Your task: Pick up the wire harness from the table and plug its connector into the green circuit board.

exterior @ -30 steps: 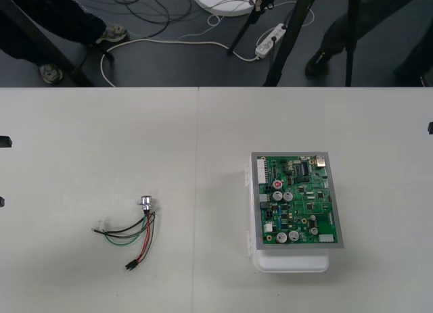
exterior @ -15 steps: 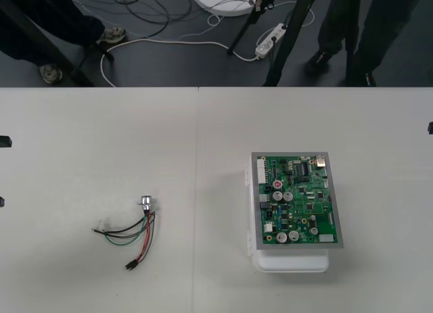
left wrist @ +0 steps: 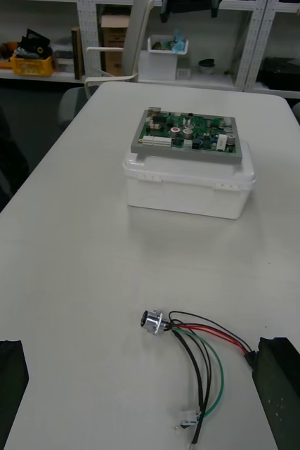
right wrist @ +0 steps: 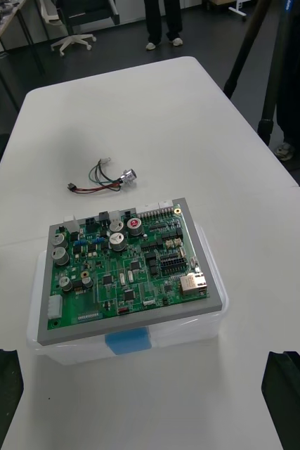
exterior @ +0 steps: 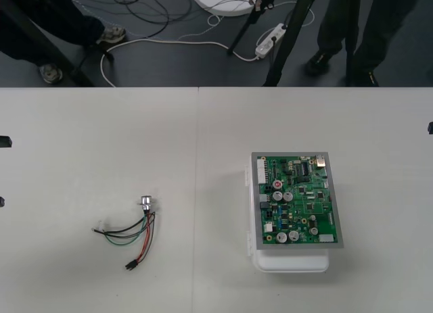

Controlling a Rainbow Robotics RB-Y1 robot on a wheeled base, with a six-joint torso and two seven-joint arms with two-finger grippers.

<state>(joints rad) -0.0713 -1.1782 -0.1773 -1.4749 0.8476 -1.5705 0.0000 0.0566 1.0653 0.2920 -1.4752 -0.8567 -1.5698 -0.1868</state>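
The wire harness (exterior: 132,233) lies loose on the table's left half, with its round metal socket (exterior: 146,203) toward the far side and its small black plug (exterior: 128,265) toward the near side. The green circuit board (exterior: 295,201) sits on a white base (exterior: 291,262) on the right half. My left gripper (left wrist: 139,344) is open at the left table edge; the harness (left wrist: 192,344) lies on the table just ahead of it, between its fingers' line. My right gripper (right wrist: 144,355) is open at the right edge, facing the board (right wrist: 128,271), with the harness (right wrist: 104,179) beyond it.
A seam (exterior: 197,191) runs down the table between the harness and the board. Bare tabletop surrounds both. Cables and stand legs lie on the dark floor (exterior: 203,49) past the far edge.
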